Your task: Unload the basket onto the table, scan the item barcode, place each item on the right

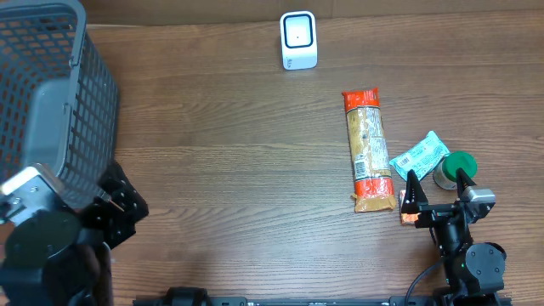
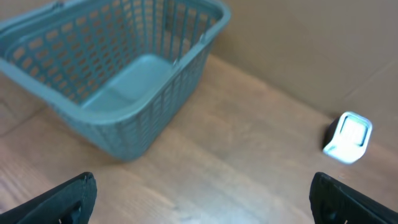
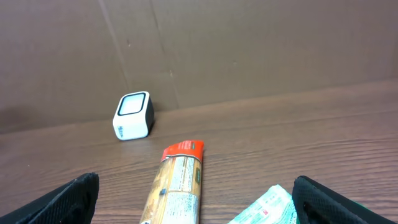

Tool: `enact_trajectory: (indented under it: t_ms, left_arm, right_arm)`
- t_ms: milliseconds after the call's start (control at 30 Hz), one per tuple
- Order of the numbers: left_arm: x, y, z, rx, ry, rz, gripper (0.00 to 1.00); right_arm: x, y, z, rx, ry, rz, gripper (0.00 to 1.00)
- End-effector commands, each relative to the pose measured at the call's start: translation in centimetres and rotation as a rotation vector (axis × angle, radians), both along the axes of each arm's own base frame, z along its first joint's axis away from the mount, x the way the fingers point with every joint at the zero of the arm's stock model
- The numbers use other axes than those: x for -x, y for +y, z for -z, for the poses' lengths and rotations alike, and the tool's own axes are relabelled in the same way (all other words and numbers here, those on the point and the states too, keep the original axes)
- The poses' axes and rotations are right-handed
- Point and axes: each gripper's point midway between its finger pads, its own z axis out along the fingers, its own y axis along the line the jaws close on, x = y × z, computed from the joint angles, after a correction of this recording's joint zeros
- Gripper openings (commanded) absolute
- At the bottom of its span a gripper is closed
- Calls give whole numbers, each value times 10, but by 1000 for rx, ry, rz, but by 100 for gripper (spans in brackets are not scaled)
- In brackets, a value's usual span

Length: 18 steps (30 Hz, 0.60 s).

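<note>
Wood-grain tabletop (image 1: 238, 187) carries 4 possible items, all grouped on the right. A long orange-ended packet (image 1: 368, 150) lies flat, a green-and-white pouch (image 1: 418, 156) sits just beside its near end, and a small green-topped jar (image 1: 459, 166) is hard against the pouch, and a small orange item lies under the right pincer. The white scanner (image 1: 298, 40) stands at the far edge, well apart from all 4, with its window tilted toward the arms. The right pincer (image 1: 436, 180) hangs wide open and empty near the pouch and jar. The left pincer (image 1: 123, 204) is just as wide and empty beside the grey basket (image 1: 59, 93). Crowding looks like the main hazard: fingers coming down on the pouch could catch the jar and tip it, or shove the packet askew. The pouch and packet lie flat, so the fingers may skid on the wood or pinch only a loose fold that slips during the lift. Gripped at 1 end, the long packet would probably sag and swing, making it hard to hold steady at the window. A barcode shows on the packet's upper face, but an item could still reach the scanner with the wrong face forward. Crinkled film over the code might also spoil the read.
</note>
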Motion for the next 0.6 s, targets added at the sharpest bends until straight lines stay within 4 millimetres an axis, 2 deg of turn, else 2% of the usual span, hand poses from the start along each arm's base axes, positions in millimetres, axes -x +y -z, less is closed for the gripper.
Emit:
enact_trajectory:
  t_ms: [0,200,333,433,567]
  left_arm:
    - [9,-1,21,1,42,6,100]
    - [20,-7,72,26,114,39,100]
    - [16,-9,88,43,53,42,100]
    - [0,-11,78,52,-108,52,100]
    - [-20,-20,42,80,-395,106,100]
  right_arm:
    - [0,0,2,4,-4,-2,100]
    - [0,0,2,4,-4,-2,100]
    - [0,0,2,4,-4,-2,100]
    - [0,0,2,4,-4,-2,100]
    - [0,0,2,4,-4,-2,100]
